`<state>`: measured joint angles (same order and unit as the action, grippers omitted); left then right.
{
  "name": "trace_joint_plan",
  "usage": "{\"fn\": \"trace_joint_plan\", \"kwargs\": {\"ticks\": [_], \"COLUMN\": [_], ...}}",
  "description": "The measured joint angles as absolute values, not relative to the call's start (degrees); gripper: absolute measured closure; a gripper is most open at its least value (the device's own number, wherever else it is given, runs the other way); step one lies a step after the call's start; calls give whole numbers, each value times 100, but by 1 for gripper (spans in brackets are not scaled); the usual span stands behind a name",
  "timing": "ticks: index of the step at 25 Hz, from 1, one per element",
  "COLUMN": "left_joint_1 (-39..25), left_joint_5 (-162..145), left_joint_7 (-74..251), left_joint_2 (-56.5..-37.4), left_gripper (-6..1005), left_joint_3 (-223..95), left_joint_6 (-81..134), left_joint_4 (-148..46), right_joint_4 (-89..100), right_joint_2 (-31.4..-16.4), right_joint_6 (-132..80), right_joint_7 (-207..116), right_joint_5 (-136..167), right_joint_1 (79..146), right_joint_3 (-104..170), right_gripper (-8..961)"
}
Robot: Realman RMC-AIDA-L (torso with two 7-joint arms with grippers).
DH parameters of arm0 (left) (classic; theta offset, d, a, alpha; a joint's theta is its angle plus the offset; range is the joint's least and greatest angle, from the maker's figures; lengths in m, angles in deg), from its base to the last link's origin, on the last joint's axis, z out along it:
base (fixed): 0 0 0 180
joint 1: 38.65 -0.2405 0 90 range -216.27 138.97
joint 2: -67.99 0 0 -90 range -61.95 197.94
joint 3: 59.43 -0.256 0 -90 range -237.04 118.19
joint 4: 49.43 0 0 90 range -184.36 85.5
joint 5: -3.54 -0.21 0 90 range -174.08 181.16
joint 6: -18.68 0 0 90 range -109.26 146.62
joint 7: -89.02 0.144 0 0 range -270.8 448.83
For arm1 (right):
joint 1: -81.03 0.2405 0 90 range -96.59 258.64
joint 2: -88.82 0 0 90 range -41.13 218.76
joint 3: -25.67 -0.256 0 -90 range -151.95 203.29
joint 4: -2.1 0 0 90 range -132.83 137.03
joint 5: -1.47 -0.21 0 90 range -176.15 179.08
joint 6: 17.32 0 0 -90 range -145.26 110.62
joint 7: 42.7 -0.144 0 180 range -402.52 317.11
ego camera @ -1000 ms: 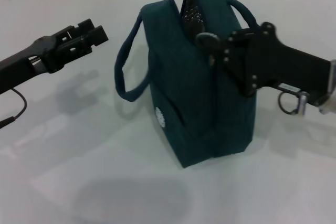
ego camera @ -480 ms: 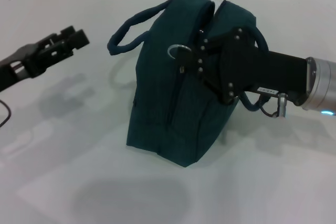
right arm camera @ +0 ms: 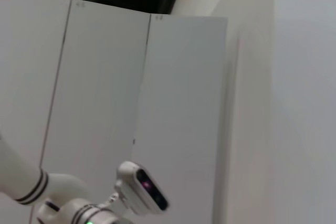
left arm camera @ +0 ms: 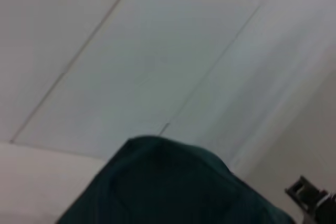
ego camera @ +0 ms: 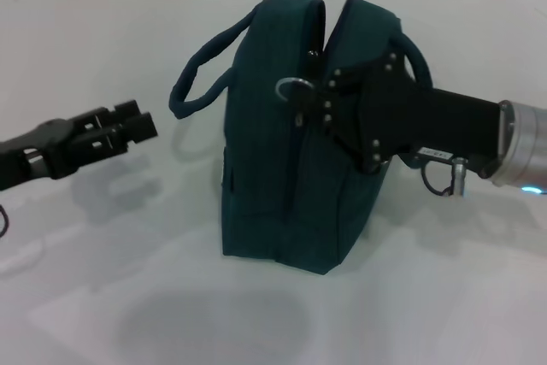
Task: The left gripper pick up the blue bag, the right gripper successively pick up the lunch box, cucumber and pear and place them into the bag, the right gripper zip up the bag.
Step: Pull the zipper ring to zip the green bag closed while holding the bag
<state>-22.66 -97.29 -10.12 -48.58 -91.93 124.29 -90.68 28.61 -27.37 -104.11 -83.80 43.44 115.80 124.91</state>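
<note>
The blue bag [ego camera: 282, 168] stands upright in the middle of the white table, one loop handle [ego camera: 192, 83] hanging on its left side. Its top edges stand apart in a V-shaped gap. My right gripper [ego camera: 318, 108] reaches in from the right and is shut on the zip pull just under the metal ring [ego camera: 293, 88]. My left gripper [ego camera: 137, 126] hovers empty and open left of the bag, apart from it. The left wrist view shows the bag's top [left arm camera: 173, 182]. The lunch box, cucumber and pear are not in view.
White table [ego camera: 128, 297] all round the bag. A small metal ring and cable [ego camera: 444, 179] hang under the right arm. The right wrist view shows only wall panels and a white device [right arm camera: 142, 187].
The bag has turned. My right gripper stayed at the zip. My left gripper moved down and nearer, toward the handle.
</note>
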Motion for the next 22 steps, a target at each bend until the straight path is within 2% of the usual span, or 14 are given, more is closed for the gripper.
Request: {"fn": "trace_joint_plan", "kwargs": {"ticks": [12,22], "left_joint_1": [-2026,-1921], "left_joint_5": [-10208,-10192], "left_joint_7": [-1038,-1094], "left_joint_2": [-4983,-4995], "left_gripper": [167,166], "left_joint_3": [-9203,-9203], "left_joint_6": [12440,12442], "left_joint_4": [-9009,-9010], "right_joint_4": [3006,3181], "right_joint_2": [-2737,-2737], "right_joint_6": [-10341,-10108], "right_joint_7": [-8361,-8144], "right_joint_5": [4146,3711], "right_joint_1": [11768,11757], "right_joint_3": [13023,13265], "right_gripper": [951,951]}}
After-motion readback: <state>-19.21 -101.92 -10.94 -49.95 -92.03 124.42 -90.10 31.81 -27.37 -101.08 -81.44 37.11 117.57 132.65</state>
